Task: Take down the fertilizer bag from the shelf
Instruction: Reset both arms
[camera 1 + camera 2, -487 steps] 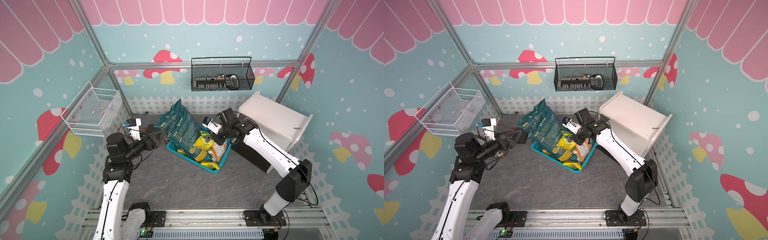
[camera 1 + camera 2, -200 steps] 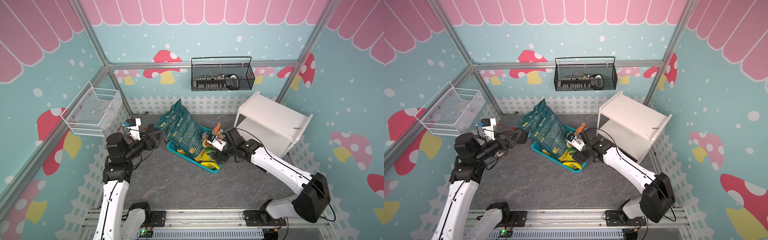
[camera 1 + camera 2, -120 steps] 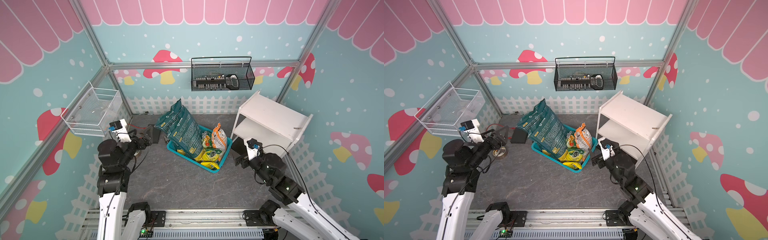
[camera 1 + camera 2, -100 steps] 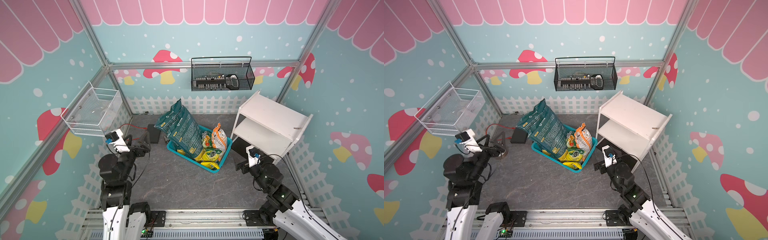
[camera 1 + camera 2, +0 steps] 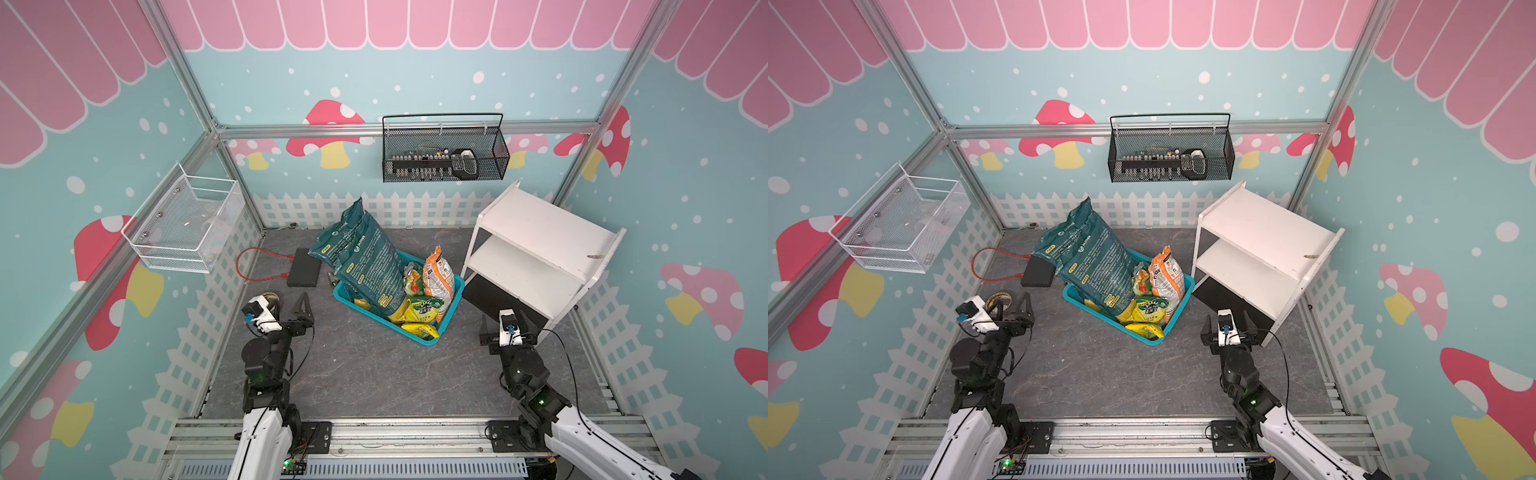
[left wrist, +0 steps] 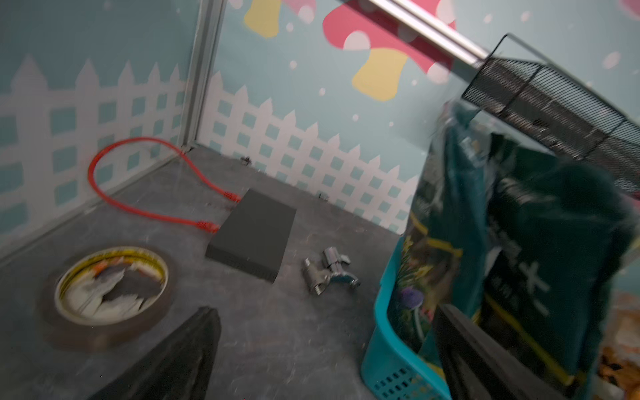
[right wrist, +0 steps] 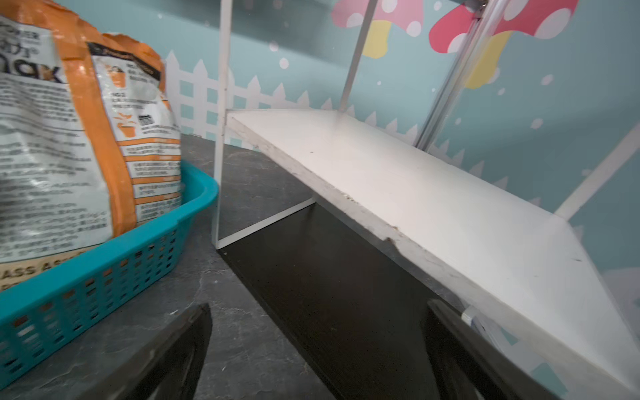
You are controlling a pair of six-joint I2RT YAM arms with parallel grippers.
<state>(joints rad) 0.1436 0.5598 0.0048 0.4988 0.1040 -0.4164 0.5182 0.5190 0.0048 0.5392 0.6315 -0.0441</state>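
The white shelf [image 5: 540, 232] [image 5: 1262, 232] stands at the back right, and its visible boards [image 7: 415, 194] are bare. An orange-and-white fertilizer bag [image 5: 437, 274] [image 5: 1167, 272] [image 7: 69, 121] stands upright in the teal basket [image 5: 457, 286] [image 7: 104, 263] beside the shelf. My right gripper [image 5: 503, 319] [image 7: 318, 308] is open and holds nothing; it sits low in front of the shelf's foot, apart from the bag. On the left of the floor my left gripper [image 5: 291, 309] [image 6: 325, 318] is open too, with nothing between its fingers.
Large dark green bags [image 5: 365, 262] lean in the basket with small yellow packets. A black box [image 5: 304, 273], a red cable [image 5: 249, 266], a tape roll [image 6: 110, 287] and a metal fitting [image 6: 329, 270] lie on the floor. A black wire basket [image 5: 444, 158] and a white mesh basket [image 5: 187, 224] hang on the walls.
The right gripper left the orange bag standing in the basket and drew back toward the front. The left gripper also pulled back from the green bag.
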